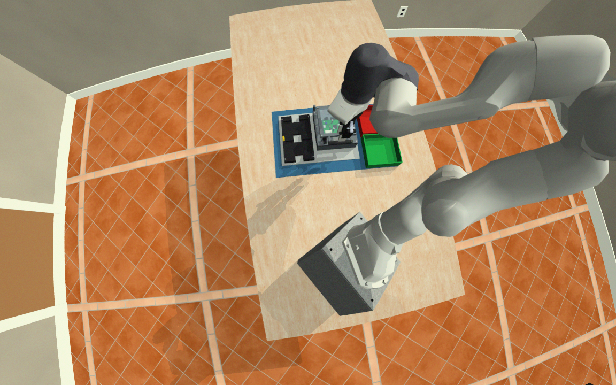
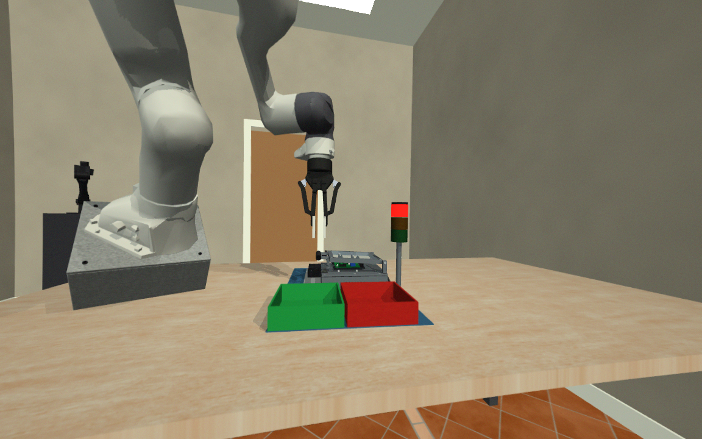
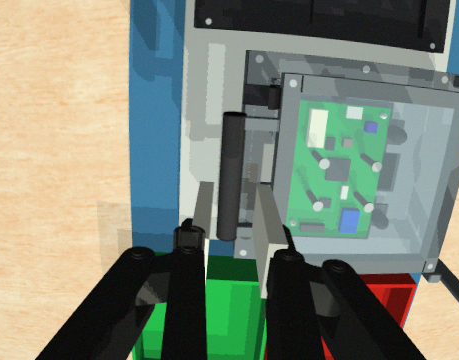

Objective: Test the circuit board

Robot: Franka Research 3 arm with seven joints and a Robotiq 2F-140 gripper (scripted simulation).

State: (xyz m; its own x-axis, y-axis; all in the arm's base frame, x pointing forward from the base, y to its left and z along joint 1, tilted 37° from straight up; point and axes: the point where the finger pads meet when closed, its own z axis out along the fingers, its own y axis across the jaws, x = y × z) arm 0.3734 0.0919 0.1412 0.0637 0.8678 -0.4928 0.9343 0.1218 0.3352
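Right, the signal tower (image 2: 398,221) is lit red on top, so we're onto lifting the lid. The board (image 3: 336,174) lies face up in the tester (image 3: 209,140), under the clear lid (image 3: 291,140), which looks down flat. Our gripper (image 2: 319,226) hovers well above the handle (image 3: 231,174) side, fingers parted wide w/ nothing between them.

To do this well, we'd line the two fingers up on either side of the handle. Then come straight down, slow, w/o catching the lid frame, and grip the handle so the lid can lift.

Containers: the tray (image 3: 256,0) shows both pockets bare, no board. The green bin (image 2: 304,319) shows nothing inside. The red bin (image 2: 381,313) touches it side by side, its inside partly hidden. By the lamp, that's the one we want.
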